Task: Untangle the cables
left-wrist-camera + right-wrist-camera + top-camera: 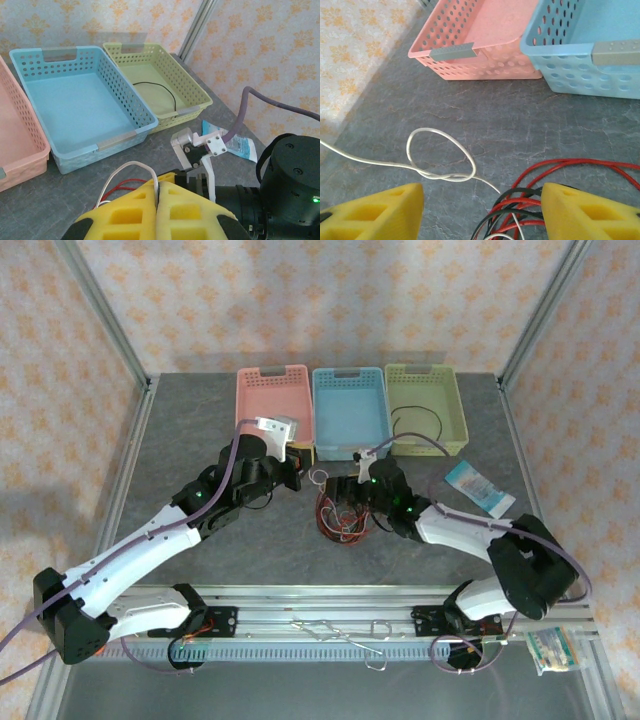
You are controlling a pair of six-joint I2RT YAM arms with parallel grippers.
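The cables lie tangled in red, black and white between the two arms at mid-table. My left gripper is shut on a white cable that arches out of its yellow pads; red strands lie beneath. In the top view the left gripper sits just left of the tangle. My right gripper stands open over the tangle, with red and black strands against its right fingertip. A white loop lies on the table ahead of it. In the top view the right gripper is at the tangle's upper edge.
Three baskets line the far side: pink, blue and green, the green one holding a black cable. A blue-and-white packet lies behind the right forearm. The right arm's wrist mount is close ahead of the left fingers.
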